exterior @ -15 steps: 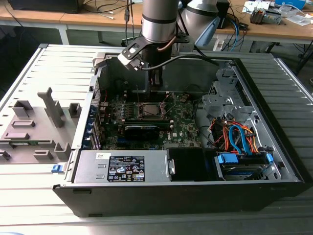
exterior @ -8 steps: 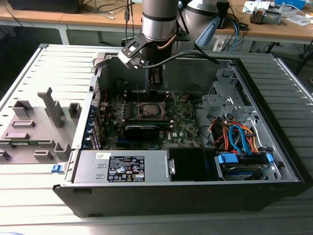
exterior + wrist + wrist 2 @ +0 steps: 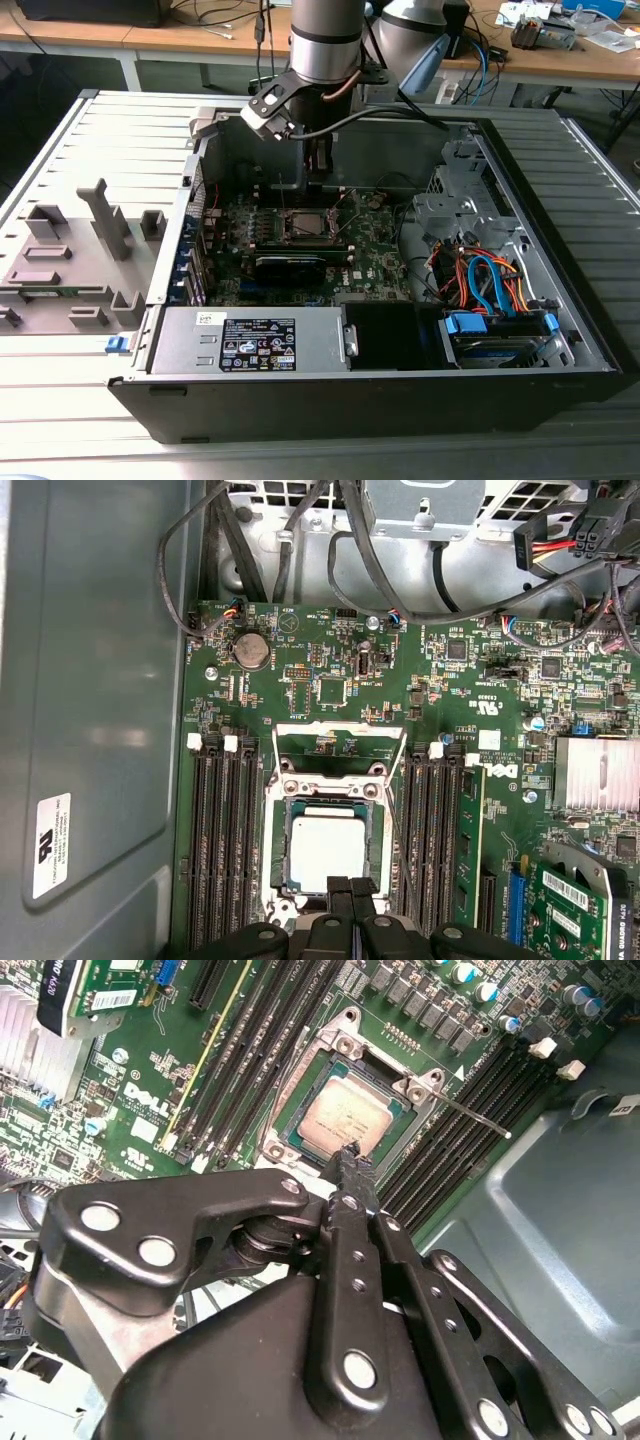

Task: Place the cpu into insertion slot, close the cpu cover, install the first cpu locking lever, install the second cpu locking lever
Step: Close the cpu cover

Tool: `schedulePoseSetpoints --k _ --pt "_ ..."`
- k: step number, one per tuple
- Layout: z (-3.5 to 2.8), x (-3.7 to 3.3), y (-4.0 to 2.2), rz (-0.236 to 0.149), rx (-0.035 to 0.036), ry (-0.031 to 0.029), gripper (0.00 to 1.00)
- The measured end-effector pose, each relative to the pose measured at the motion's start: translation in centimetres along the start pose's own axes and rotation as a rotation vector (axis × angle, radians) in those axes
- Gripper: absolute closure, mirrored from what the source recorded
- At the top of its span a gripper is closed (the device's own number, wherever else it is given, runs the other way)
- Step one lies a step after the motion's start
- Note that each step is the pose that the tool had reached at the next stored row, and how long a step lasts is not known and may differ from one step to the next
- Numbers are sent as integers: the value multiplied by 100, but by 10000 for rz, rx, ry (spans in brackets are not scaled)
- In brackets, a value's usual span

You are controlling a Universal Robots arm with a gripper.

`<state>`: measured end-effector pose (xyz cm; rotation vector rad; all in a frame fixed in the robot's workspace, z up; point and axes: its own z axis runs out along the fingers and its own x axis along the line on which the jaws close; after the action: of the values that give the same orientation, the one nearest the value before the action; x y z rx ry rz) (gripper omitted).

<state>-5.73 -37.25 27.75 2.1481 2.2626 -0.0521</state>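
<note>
Now hovering just over the insertion slot (image 3: 330, 788) with the cpu (image 3: 330, 852) seated inside, gripper (image 3: 350, 885) pinched narrow and seemingly holding nothing, cpu cover (image 3: 340, 726) swung open at the slot's edge.

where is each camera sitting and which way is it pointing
exterior view: off the arm, looking down into the computer case; arm and pincer show.
first wrist view: on the arm, facing squarely onto the motherboard; pincer tips show.
second wrist view: on the arm, slanting along the pincer.
both wrist views share the cpu.
</note>
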Motion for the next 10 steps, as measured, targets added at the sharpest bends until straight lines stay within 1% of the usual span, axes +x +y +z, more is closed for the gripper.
schedulePoseSetpoints --k 5,10 --pt "-1 -3 6 -2 1 -3 89" --pt "-1 -5 44 0 1 -4 89"
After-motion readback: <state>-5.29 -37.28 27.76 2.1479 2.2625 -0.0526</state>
